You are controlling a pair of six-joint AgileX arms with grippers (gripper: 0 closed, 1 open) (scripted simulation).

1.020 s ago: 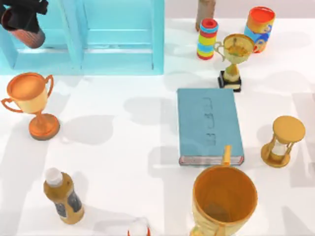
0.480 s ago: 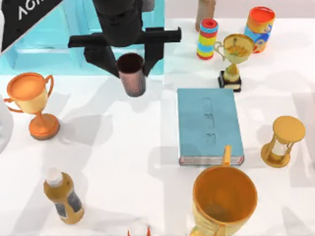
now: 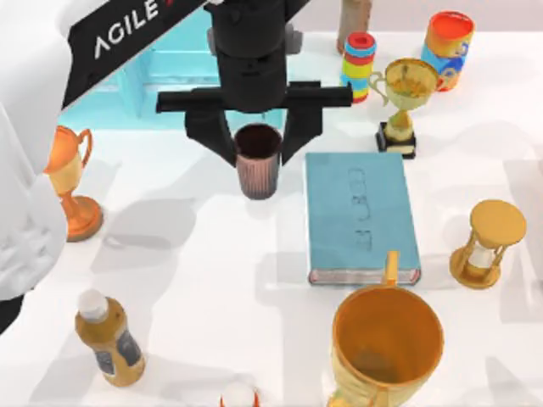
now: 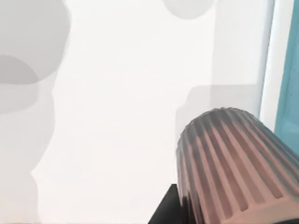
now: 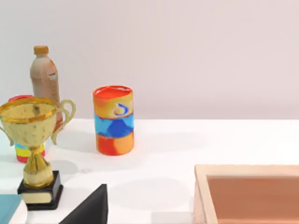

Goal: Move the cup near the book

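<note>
The cup [image 3: 257, 161], a small ribbed reddish-brown tumbler, is upright between the black fingers [image 3: 208, 136] of my left gripper [image 3: 257, 154], which is shut on it. It sits just left of the far left corner of the teal-blue book [image 3: 361, 216], which lies flat at the table's middle right. In the left wrist view the cup [image 4: 233, 168] hangs over the white table with its shadow beneath it and a teal-blue edge beside it. A dark part of my right gripper [image 5: 88, 207] shows in the right wrist view, parked off to the right.
A teal shelf [image 3: 170, 80] stands behind the left gripper. An orange trophy [image 3: 72, 182] is at the left and a gold trophy [image 3: 405, 93] is behind the book. An hourglass [image 3: 488, 242], an orange mug [image 3: 386, 348] and a bottle [image 3: 106, 339] stand nearer.
My left arm has carried the cup from the far left, over the shelf, rightward and toward the front. It now sits beside the book's left edge.
</note>
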